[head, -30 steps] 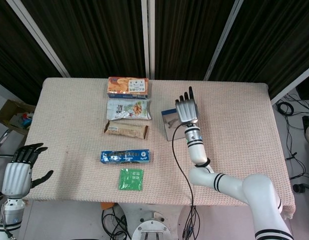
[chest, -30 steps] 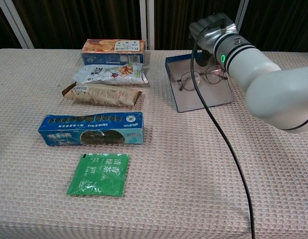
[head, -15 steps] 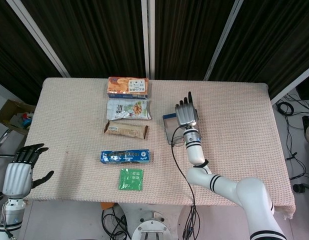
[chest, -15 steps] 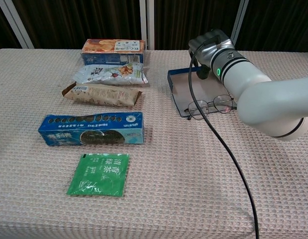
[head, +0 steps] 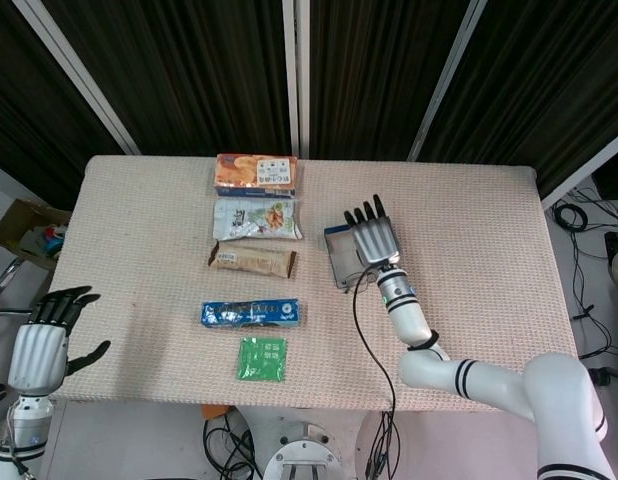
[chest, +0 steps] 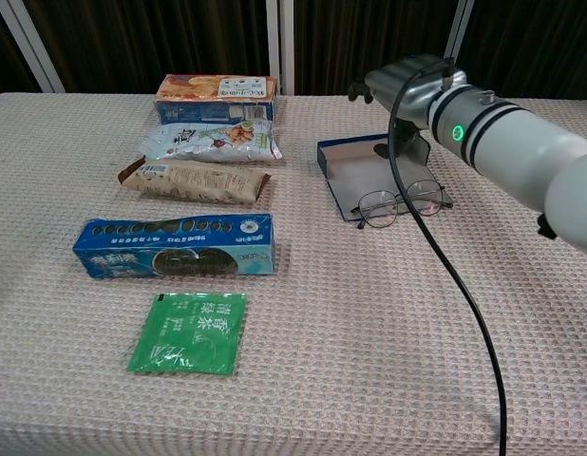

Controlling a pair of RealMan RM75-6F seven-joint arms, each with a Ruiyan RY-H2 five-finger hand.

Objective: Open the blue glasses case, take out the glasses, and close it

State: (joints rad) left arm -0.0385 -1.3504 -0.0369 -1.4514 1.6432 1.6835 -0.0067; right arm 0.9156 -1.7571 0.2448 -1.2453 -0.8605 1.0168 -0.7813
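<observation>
Palm-down, right hand [head: 372,238] over blue glasses case [chest: 355,169], fingers [head: 361,214] straight

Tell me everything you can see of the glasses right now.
The glasses are thin, dark wire-framed, with round clear lenses and slim temples. They lie lenses toward the chest camera at the near edge of the open blue glasses case, partly on its rim, partly on the tablecloth. The right hand is above the case's far side; I cannot tell whether it touches them. The hand's black cable crosses in front of one lens.
</observation>
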